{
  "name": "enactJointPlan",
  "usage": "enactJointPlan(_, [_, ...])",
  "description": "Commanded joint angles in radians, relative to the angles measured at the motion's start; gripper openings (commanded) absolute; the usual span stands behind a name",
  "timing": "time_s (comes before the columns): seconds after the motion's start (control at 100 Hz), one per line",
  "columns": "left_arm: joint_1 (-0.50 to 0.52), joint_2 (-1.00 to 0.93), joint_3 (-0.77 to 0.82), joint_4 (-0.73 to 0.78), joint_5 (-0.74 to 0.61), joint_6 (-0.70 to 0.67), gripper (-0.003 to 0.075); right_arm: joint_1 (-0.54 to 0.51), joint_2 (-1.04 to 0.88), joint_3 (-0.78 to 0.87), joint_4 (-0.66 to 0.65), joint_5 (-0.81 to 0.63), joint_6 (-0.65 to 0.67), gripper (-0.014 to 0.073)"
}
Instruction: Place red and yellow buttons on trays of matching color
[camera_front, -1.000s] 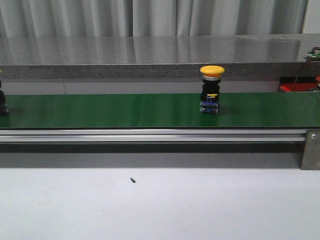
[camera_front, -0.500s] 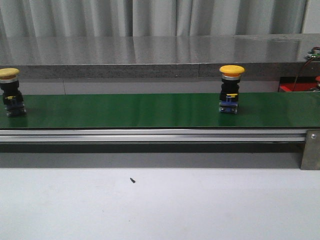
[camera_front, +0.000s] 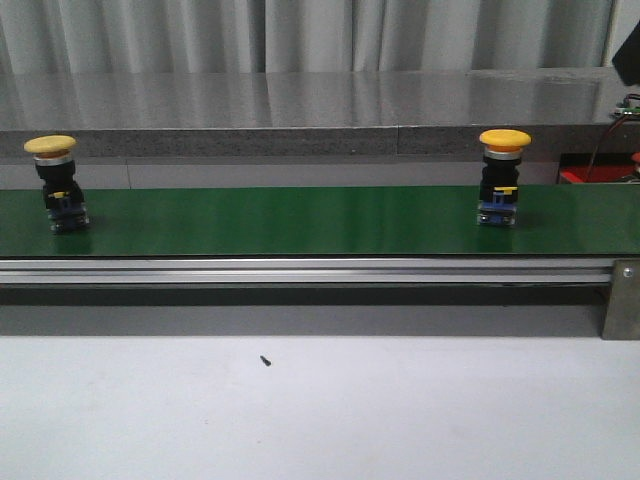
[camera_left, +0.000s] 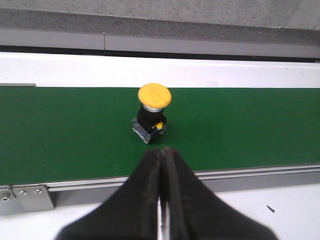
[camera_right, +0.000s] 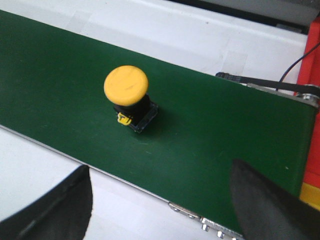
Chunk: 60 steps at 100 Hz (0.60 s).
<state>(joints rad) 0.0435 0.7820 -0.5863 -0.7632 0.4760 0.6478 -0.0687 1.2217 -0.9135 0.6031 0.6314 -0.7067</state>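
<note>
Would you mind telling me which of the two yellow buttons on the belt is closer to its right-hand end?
The right yellow button; it stands near the belt's right end, while the left yellow button stands by the opposite end.

Left pincer (camera_left: 162, 192) black, tapered fingers; right pincer (camera_right: 162, 210) black, rounded

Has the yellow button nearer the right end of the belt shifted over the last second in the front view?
Yes. The right yellow button has travelled rightward along the green belt, closer to the metal bracket at the belt's right end.
</note>
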Motion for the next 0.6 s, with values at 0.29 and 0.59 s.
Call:
enactJointPlan(0.29, [-0.009,-0.006,-0.027,-0.027,-0.060,-0.004,-0.0020,0.003,0.222,-0.164,0.016,0.021,-0.001,0.0573])
enactJointPlan(0.59, [-0.009,-0.006,-0.027,-0.029,-0.062,-0.004,-0.0020,0.004,0.306,-0.221,0.016,0.034,-0.001,0.0573])
